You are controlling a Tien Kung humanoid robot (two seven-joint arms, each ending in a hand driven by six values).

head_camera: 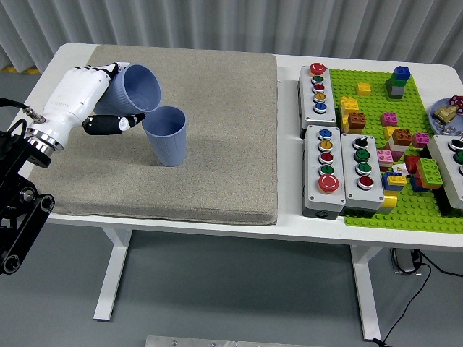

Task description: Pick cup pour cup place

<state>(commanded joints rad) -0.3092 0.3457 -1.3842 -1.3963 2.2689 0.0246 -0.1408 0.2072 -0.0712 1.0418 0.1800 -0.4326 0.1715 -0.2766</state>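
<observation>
Upper left of the frame: my left hand grips one blue plastic cup, tilted over the second, upright blue plastic cup.

small dish cut off right

Matt plastic cups, rough cloth mat
</observation>
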